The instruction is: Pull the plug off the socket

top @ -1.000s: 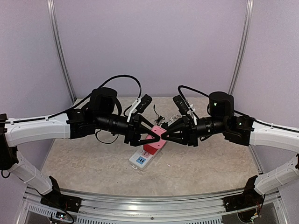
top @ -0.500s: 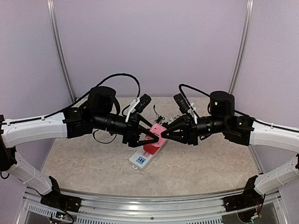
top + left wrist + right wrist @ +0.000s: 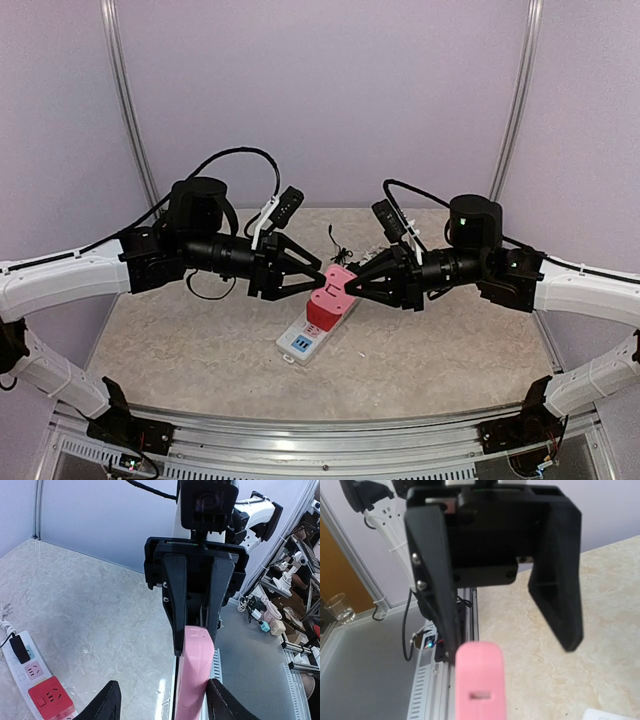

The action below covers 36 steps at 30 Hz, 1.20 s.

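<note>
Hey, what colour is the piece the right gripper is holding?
Pink. The piece in the right gripper shows best in the left wrist view.

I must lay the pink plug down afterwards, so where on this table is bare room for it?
Free: the tabletop left of the power strip, up to the front rail, and the wide patch right of it. Crowded: the centre, where the left arm and right arm meet at the pink plug near the red adapter, and the thin cable behind.
</note>
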Motion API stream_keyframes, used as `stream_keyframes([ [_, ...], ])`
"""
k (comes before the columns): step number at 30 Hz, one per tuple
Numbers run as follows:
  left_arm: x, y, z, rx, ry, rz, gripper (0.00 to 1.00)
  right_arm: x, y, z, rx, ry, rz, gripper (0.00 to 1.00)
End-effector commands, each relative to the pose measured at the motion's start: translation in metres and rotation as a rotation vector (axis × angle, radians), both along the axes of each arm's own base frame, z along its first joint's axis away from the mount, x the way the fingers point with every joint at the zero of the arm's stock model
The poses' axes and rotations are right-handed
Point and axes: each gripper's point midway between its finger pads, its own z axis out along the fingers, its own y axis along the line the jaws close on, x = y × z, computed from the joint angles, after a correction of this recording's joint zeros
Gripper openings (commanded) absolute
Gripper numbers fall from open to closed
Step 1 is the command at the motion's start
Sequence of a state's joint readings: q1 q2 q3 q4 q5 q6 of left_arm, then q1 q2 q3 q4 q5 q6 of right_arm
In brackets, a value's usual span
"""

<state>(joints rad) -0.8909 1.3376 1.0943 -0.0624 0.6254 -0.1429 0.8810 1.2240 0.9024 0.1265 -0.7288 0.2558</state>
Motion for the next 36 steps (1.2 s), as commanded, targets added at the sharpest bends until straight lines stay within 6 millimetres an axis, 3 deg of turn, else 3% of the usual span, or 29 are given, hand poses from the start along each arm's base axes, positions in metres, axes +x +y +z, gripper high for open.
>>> stream_keyframes([
  [1, 0.002, -0.005, -0.015, 0.031, 0.028, -0.006, 0.54, -0.004, 0.001, 0.008, 0.029, -0.014, 0.019, 0.0],
  [7, 0.0, -0.016, -0.024, 0.07, 0.035, -0.022, 0.5, -0.004, 0.002, 0.007, 0.028, -0.011, 0.02, 0.0],
  [12, -0.001, -0.02, -0.027, 0.079, 0.041, -0.031, 0.36, -0.004, 0.002, 0.007, 0.031, -0.012, 0.022, 0.0],
  [15, 0.0, -0.021, -0.028, 0.089, 0.035, -0.019, 0.34, -0.004, 0.002, 0.008, 0.032, -0.013, 0.02, 0.0],
  [18, 0.003, -0.023, -0.03, 0.114, 0.019, 0.007, 0.37, -0.003, 0.002, 0.008, 0.033, -0.013, 0.018, 0.0],
  [22, -0.001, -0.026, -0.028, 0.114, 0.019, -0.005, 0.57, -0.002, 0.002, 0.007, 0.029, -0.014, 0.015, 0.0],
  [24, -0.004, -0.025, -0.023, 0.097, 0.017, -0.018, 0.61, -0.003, 0.002, 0.007, 0.029, -0.016, 0.018, 0.0],
  [30, -0.015, -0.009, -0.008, 0.012, 0.032, -0.074, 0.58, -0.003, 0.0, 0.007, 0.027, -0.018, 0.011, 0.0],
  [36, -0.017, 0.001, -0.005, -0.01, 0.052, -0.082, 0.47, -0.003, 0.0, 0.006, 0.029, -0.017, 0.008, 0.0],
])
